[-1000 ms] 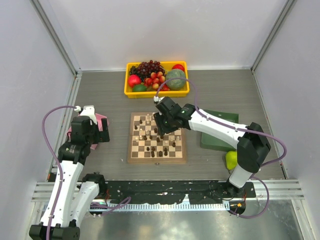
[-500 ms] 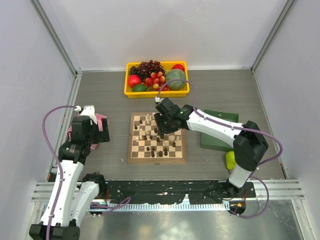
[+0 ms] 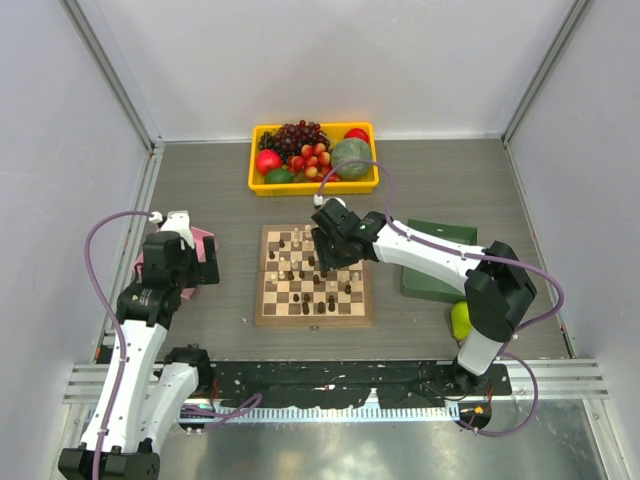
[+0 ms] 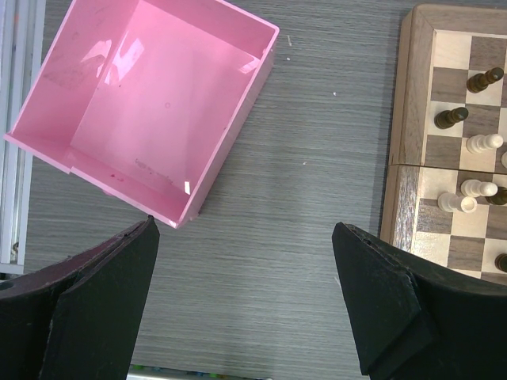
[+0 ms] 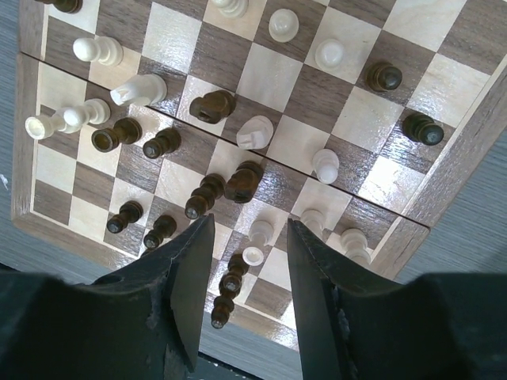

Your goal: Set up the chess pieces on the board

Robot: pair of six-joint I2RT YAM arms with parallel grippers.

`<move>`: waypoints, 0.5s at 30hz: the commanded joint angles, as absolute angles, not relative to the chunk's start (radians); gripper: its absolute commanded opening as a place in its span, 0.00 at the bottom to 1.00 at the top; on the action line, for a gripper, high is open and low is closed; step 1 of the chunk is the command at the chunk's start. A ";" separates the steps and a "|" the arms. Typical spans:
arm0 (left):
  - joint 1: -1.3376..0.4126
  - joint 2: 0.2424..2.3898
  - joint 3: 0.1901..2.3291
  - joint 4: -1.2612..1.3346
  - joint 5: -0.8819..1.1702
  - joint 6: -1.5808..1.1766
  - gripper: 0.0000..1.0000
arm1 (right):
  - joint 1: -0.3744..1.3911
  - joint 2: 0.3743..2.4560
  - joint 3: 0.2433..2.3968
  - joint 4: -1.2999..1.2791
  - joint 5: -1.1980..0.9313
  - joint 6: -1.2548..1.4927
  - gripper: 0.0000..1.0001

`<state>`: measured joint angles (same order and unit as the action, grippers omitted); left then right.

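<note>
Above the board (image 3: 314,322), the right gripper (image 5: 247,229) hangs part-open and empty, framing an upright white piece (image 5: 259,234). Next, probably descend and pinch. The left gripper (image 4: 244,229) gapes wide.

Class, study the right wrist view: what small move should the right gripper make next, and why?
The right gripper hangs over the board, jaws partly open and empty, with a standing cream-white piece framed between them. It should probably lower a little and close on that piece, so it can be set in place.
</note>
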<state>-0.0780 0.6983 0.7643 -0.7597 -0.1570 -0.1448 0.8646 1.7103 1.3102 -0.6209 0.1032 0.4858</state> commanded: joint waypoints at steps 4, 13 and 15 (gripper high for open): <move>-0.074 0.690 0.787 -0.742 -0.163 -0.133 0.99 | 0.871 1.669 1.304 -0.588 0.135 0.515 0.48; -0.074 0.695 0.787 -0.742 -0.167 -0.132 0.99 | 0.871 1.721 1.333 -0.565 0.103 0.525 0.47; -0.075 0.698 0.788 -0.742 -0.167 -0.132 0.99 | 0.871 1.727 1.335 -0.558 0.098 0.529 0.47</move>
